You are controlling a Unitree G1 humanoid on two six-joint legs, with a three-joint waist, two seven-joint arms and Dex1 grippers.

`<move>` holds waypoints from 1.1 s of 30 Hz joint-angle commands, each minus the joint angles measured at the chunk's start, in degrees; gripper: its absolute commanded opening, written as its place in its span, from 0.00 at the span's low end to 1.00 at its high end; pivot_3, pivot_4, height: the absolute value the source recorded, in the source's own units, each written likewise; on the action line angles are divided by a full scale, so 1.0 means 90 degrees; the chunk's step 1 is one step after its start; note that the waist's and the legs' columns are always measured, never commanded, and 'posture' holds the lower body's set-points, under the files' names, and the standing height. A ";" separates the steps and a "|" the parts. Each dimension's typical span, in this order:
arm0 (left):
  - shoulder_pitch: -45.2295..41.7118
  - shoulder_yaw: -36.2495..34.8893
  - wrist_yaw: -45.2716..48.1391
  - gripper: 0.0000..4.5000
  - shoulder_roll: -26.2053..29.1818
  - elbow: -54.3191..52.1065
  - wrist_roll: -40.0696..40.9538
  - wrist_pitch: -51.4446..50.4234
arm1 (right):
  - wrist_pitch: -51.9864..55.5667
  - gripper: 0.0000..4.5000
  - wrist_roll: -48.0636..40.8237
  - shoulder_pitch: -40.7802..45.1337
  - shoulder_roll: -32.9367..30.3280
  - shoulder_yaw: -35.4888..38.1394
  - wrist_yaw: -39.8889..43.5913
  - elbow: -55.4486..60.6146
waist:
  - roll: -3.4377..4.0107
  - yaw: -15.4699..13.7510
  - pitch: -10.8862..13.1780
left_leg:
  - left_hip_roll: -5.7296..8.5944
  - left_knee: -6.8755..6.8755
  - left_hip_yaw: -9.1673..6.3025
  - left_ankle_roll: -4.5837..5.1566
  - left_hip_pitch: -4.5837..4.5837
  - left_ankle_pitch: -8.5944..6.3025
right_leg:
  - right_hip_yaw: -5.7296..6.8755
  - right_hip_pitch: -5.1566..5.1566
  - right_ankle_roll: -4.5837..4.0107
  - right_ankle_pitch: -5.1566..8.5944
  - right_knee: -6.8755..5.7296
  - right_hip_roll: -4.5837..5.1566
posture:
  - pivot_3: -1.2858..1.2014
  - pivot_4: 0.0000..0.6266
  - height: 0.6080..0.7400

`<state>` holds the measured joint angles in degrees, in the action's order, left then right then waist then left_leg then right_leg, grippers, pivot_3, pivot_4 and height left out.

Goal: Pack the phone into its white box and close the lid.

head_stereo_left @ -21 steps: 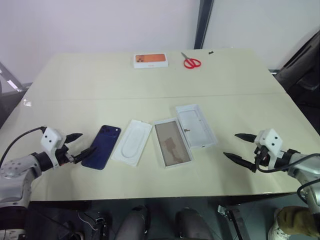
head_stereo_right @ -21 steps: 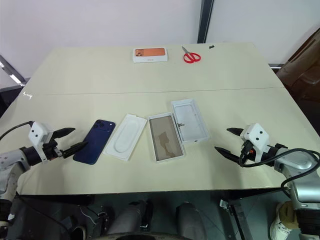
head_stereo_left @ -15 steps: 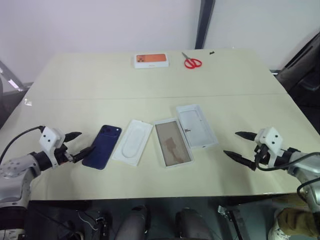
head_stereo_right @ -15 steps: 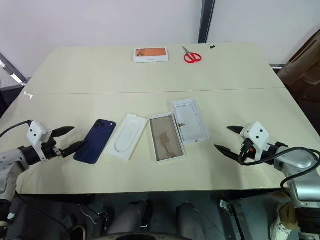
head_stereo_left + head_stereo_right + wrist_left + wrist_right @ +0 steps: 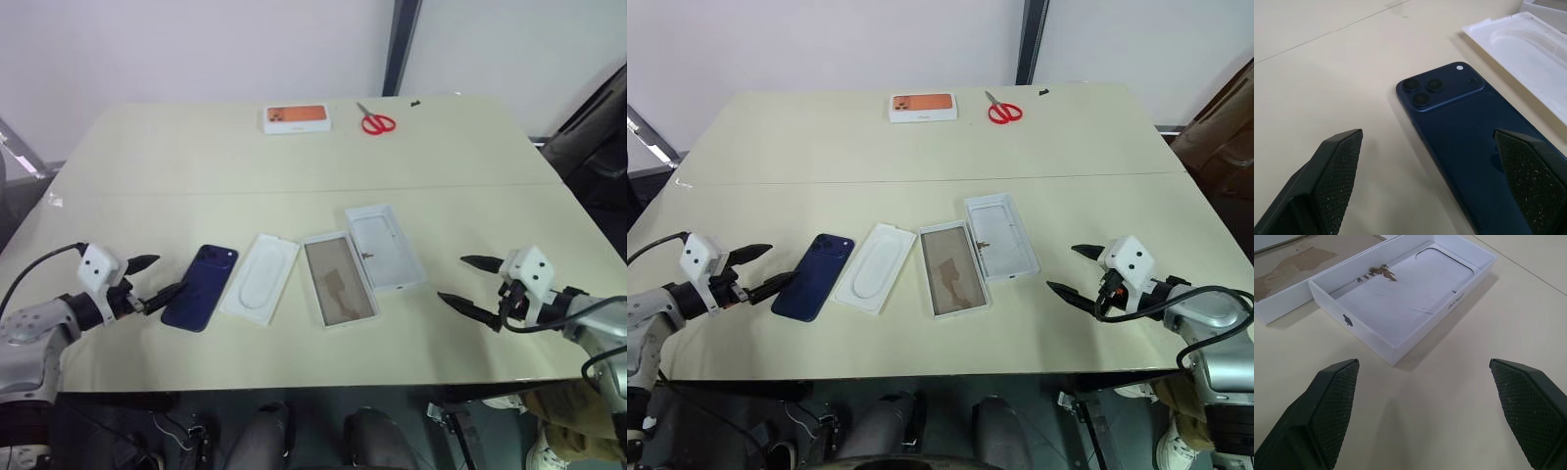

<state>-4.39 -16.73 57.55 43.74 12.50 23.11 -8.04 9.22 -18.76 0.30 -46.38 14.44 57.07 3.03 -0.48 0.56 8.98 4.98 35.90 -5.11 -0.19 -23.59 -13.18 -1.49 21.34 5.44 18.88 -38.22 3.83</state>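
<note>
L hand point(image 5: 154, 279) off phone point(image 5: 200, 287) edge

Row near table point(image 5: 147, 166) front edge, left to right: phone point(image 5: 200, 287), insert point(image 5: 260, 277), box point(image 5: 338, 278), lid point(image 5: 385, 246). Second box point(image 5: 295, 118), scissors point(image 5: 374, 121) at far edge.

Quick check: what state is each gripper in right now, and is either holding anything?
Left gripper: open, empty, beside the phone.
Right gripper: open, empty.
</note>
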 commanded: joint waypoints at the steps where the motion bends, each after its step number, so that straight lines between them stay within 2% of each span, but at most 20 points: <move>1: -0.0032 0.0155 0.0072 1.00 0.0108 -0.0233 -0.0007 -0.0362 | -0.0077 0.99 -0.0020 0.0183 -0.0088 0.0065 -0.0009 0.0056 | 0.0000 0.0001 0.0000 | 0.0000 0.0000 0.0000 0.0000 0.0000 0.0000 | 0.0000 0.0000 0.0000 0.0000 0.0000 0.0000 | 0.52 0.24 0.95; 5: -0.0008 0.0207 0.0074 1.00 0.0002 -0.0507 0.0137 -0.0586 | -0.0103 0.99 0.0063 0.0345 -0.0044 -0.0018 -0.0074 0.0026 | 0.0000 0.0001 0.0000 | 0.0000 0.0000 0.0000 0.0000 0.0000 0.0000 | 0.0000 0.0001 0.0000 0.0000 0.0000 0.0000 | 0.52 0.24 0.95; 12: -0.0484 0.0407 -0.0270 1.00 -0.0196 -0.0938 0.0377 -0.1704 | -0.0032 0.99 0.0090 0.0906 0.0127 -0.0427 -0.0165 0.0161 | 0.0001 0.0004 0.0000 | 0.0000 0.0001 0.0000 0.0000 0.0000 0.0000 | 0.0000 0.0000 0.0000 0.0000 0.0000 0.0000 | 0.52 0.24 0.95; 18: -0.1135 0.0482 -0.0486 1.00 -0.0462 -0.1347 0.1535 -0.4122 | 0.0100 0.99 0.0113 0.1556 0.0413 -0.1033 -0.0176 0.0462 | -0.0001 0.0014 0.0002 | 0.0001 0.0000 0.0000 0.0000 -0.0001 0.0000 | 0.0002 0.0004 0.0001 0.0000 -0.0002 -0.0001 | 0.52 0.24 0.95; 22: -0.1205 0.0733 -0.0475 1.00 -0.0406 -0.1643 0.1727 -0.4831 | 0.0164 0.99 0.0078 0.1696 0.0430 -0.1081 -0.0186 0.0395 | -0.0002 0.0005 0.0002 | 0.0002 0.0004 0.0000 0.0000 -0.0001 0.0000 | 0.0001 0.0001 0.0002 0.0000 -0.0002 -0.0002 | 0.52 0.24 0.95; 27: -0.1258 0.1085 -0.0587 1.00 -0.0390 -0.1733 0.1524 -0.5025 | 0.0158 0.99 0.0100 0.1458 0.0492 -0.1048 -0.0301 0.0423 | -0.0001 -0.0004 0.0002 | 0.0002 0.0007 -0.0002 0.0000 0.0000 0.0001 | 0.0002 -0.0001 0.0002 -0.0001 -0.0004 -0.0002 | 0.52 0.24 0.95; 33: -0.1753 0.1390 -0.1117 1.00 -0.0440 -0.1286 0.1237 -0.5611 | 0.0154 0.99 0.0078 0.1251 0.0483 -0.0981 -0.0415 0.0510 | 0.0003 -0.0002 -0.0001 | 0.0002 0.0010 -0.0001 -0.0001 0.0002 0.0001 | 0.0001 -0.0001 0.0001 -0.0001 -0.0009 -0.0002 | 0.52 0.24 0.95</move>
<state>-20.02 -5.26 49.23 39.72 -0.83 35.50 -56.20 10.97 -17.59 11.24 -41.82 4.03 53.79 5.02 -0.46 0.54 8.97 5.00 35.98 -5.12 -0.20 -23.53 -13.17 -1.48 21.30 5.45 18.88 -38.30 3.81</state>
